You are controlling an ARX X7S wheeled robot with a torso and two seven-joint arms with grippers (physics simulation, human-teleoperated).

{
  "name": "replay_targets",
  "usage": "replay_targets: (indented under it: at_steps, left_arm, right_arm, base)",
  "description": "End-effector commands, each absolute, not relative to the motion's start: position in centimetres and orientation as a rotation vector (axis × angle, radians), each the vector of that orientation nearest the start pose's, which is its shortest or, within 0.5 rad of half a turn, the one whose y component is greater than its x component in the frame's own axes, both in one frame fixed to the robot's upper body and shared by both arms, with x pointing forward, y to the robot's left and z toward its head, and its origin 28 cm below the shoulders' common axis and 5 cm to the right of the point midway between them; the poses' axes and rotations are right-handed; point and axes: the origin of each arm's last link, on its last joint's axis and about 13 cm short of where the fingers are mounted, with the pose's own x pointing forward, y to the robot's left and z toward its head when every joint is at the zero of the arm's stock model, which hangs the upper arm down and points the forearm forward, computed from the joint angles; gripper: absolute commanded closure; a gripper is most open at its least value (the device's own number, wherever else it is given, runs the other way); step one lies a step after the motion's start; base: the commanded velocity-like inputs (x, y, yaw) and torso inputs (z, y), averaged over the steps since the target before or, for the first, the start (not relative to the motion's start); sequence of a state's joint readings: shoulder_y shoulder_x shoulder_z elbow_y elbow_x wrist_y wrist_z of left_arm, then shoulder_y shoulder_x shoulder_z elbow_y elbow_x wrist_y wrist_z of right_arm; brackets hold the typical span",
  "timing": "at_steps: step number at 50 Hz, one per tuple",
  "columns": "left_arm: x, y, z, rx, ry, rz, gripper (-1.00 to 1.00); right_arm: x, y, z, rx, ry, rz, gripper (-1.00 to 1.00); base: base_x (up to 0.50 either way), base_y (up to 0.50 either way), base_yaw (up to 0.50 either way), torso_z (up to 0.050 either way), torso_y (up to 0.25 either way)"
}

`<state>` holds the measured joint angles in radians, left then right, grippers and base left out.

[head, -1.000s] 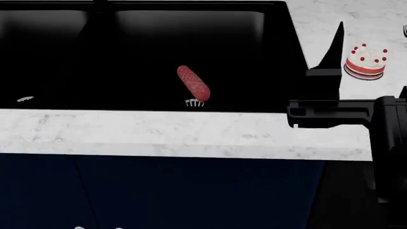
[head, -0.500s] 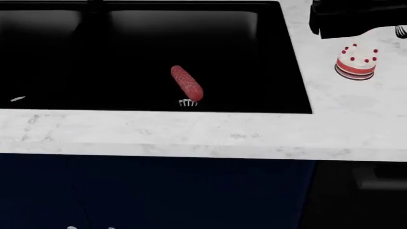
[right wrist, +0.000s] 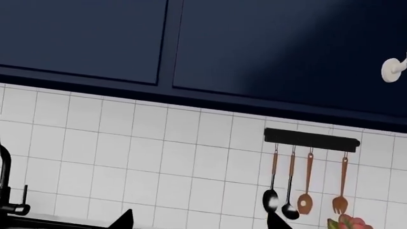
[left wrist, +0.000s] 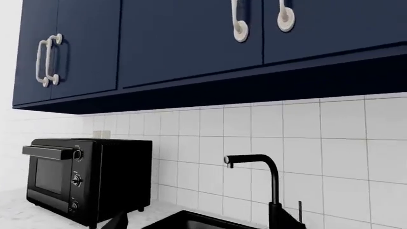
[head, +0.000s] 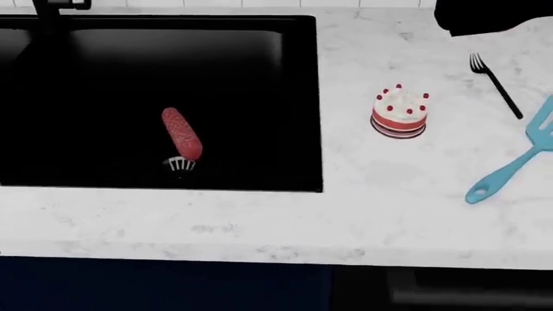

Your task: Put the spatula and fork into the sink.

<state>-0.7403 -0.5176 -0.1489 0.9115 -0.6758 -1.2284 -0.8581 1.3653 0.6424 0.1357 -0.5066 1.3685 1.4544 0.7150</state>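
In the head view the slim dark fork [head: 494, 83] lies on the white marble counter [head: 259, 223] at the far right, past a small cake. Just nearer lies the light-blue spatula [head: 517, 162], its blade cut off by the picture's edge. The black sink [head: 298, 39] fills the left of that view, and its corner [left wrist: 190, 220] shows in the left wrist view. A black part of my right arm [head: 493, 16] hangs above the fork's far end. The right gripper [right wrist: 200, 224] is open and empty, facing the tiled wall. The left gripper [left wrist: 197, 225] shows both fingertips [left wrist: 117, 222] set wide.
A red sausage [head: 181, 134] lies beside the slotted drain in the sink basin. A white and red cake [head: 399, 111] stands between sink and fork. A black faucet [left wrist: 273, 191] rises behind the sink, a black oven [left wrist: 83, 183] beside it. Utensils hang on a wall rail [right wrist: 311, 139].
The head view has swung right: sink and sausage slid left, and the fork and spatula came into view. My right arm rose from the counter's front edge to the upper right.
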Motion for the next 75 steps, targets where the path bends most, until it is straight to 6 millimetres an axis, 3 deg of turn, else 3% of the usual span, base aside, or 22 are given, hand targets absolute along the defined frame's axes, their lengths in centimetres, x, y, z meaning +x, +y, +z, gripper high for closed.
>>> replay_targets:
  at_steps: [1, 35, 56, 64, 75]
  left_arm:
    - [20.8, 26.4, 27.1, 0.103, -0.441, 0.563, -1.0]
    - [20.5, 26.2, 27.6, 0.096, -0.449, 0.554, -1.0]
    - [20.3, 26.2, 27.8, 0.095, -0.448, 0.56, -1.0]
    - [20.5, 26.3, 27.4, 0.096, -0.434, 0.565, -1.0]
    - [20.6, 26.5, 27.1, 0.089, -0.422, 0.561, -1.0]
  right_arm:
    - [20.5, -17.2, 37.3, -0.128, -0.378, 0.055, -1.0]
    - [20.0, -17.0, 37.1, -0.143, -0.381, 0.08, -1.0]
    - [19.2, -16.7, 36.5, -0.176, -0.346, 0.057, -1.0]
    - [18.2, -17.7, 36.9, -0.148, -0.24, -0.115, -1.0]
    - [17.2, -18.7, 35.9, -0.112, -0.146, -0.196, -1.0]
  base:
    - [0.46, -0.25, 0.0, 0.0, 0.0]
    - [0.5, 0.06, 0.0, 0.0, 0.0]
    - [0.01, -0.05, 0.0, 0.0, 0.001]
    - [0.0, 0.0, 0.0, 0.0, 0.0]
    - [0.0, 0.0, 0.0, 0.0, 0.0]
